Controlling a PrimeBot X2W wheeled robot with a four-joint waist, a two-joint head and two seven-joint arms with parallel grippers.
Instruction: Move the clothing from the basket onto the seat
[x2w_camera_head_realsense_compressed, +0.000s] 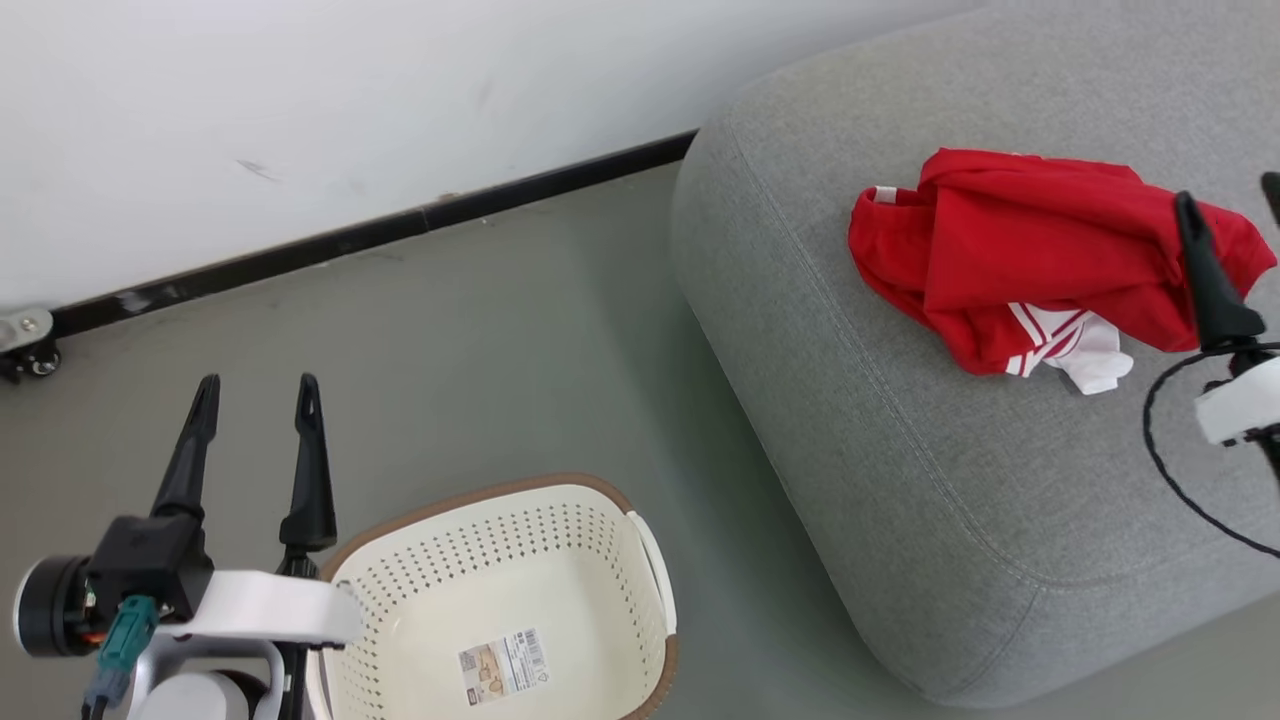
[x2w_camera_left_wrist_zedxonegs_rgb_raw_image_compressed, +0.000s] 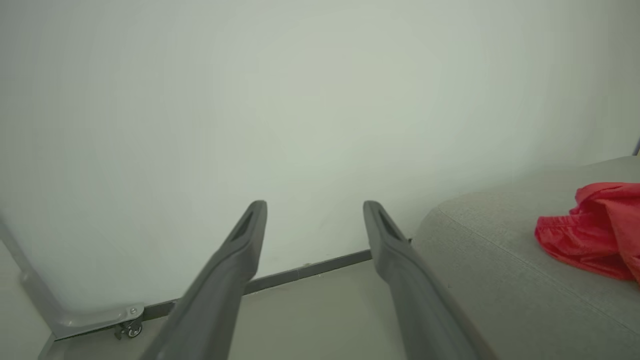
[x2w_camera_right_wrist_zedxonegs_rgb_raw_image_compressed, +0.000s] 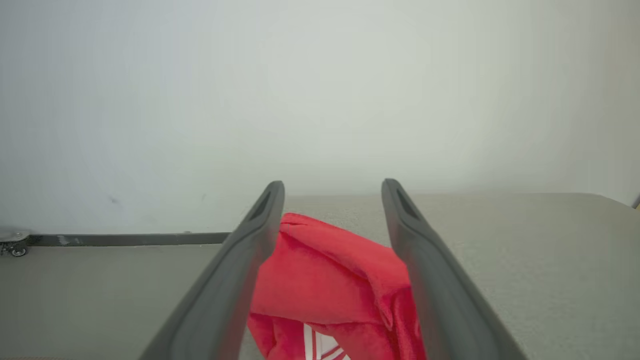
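Lying on the seat: the clothing (x2w_camera_head_realsense_compressed: 1040, 250) sits as one crumpled heap on top of the light grey sofa seat (x2w_camera_head_realsense_compressed: 900, 470), towards the right in the head view and well back from the seat's rounded left edge
Clothing, appearance: bright red soft fabric folded over itself; white stripes and a white trim piece stick out at the near lower edge, and a small white band shows at the left end
Right gripper (x2w_camera_right_wrist_zedxonegs_rgb_raw_image_compressed: 332, 184): fingers spread wide, holding nothing; the red heap shows between and below them; contact with the fabric cannot be told
Left gripper (x2w_camera_head_realsense_compressed: 257, 385): fingers spread wide, holding nothing, above the floor near the basket's far left rim, tips towards the wall
Basket (x2w_camera_head_realsense_compressed: 480, 495): cream perforated laundry basket with a brown rim, standing on the floor; a paper label (x2w_camera_head_realsense_compressed: 503, 665) lies on its bare bottom
Seat edges: rounded corners, with a stitched seam running just inside the left edge
Open room: a band of grey-green floor (x2w_camera_head_realsense_compressed: 560, 330) separates basket and seat; the floor runs back to a black skirting board (x2w_camera_head_realsense_compressed: 400, 225) under the white wall (x2w_camera_head_realsense_compressed: 300, 100), with a caster wheel (x2w_camera_head_realsense_compressed: 35, 360) at the far left
Cable (x2w_camera_head_realsense_compressed: 1165, 470): a black loop hangs from the right wrist over the seat's near right part
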